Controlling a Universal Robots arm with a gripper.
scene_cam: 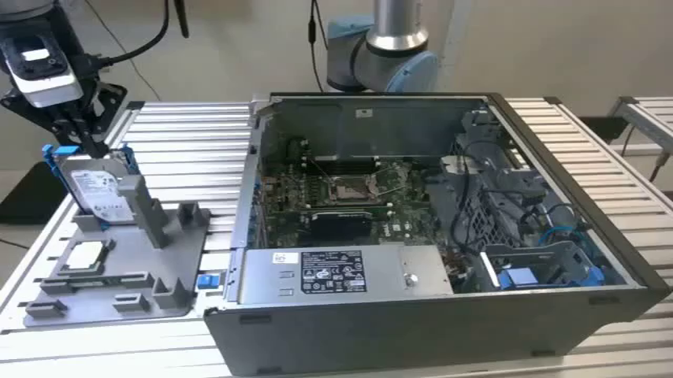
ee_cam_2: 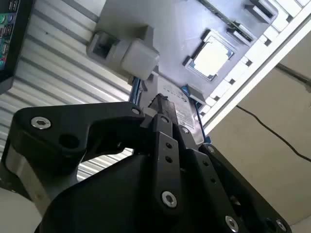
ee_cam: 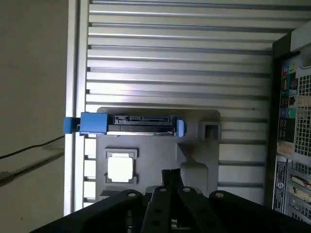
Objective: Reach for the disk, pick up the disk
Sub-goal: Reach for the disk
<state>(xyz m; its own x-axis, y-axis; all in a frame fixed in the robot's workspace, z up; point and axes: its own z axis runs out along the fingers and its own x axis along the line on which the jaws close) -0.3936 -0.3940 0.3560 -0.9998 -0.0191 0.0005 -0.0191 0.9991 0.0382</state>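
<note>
The disk (scene_cam: 100, 189) stands upright on its edge in a slot of the grey holder tray (scene_cam: 169, 244), at the exterior view's left. Its white label faces the camera and a blue bracket frames it. My gripper (scene_cam: 93, 146) hangs just above the disk's top edge, its black fingers drawn together into a point with nothing between them. In the first wrist view the disk (ee_cam: 141, 124) shows edge-on, apart from the gripper (ee_cam: 171, 174). In the second wrist view the disk (ee_cam_2: 182, 109) lies just beyond the gripper (ee_cam_2: 163, 104).
A square silver chip (scene_cam: 90, 253) lies in the tray in front of the disk, and a small blue clip (scene_cam: 207, 280) sits at the tray's edge. An open computer case (scene_cam: 421, 339) stands at the exterior view's right. All of it rests on a ribbed metal table (scene_cam: 200, 142).
</note>
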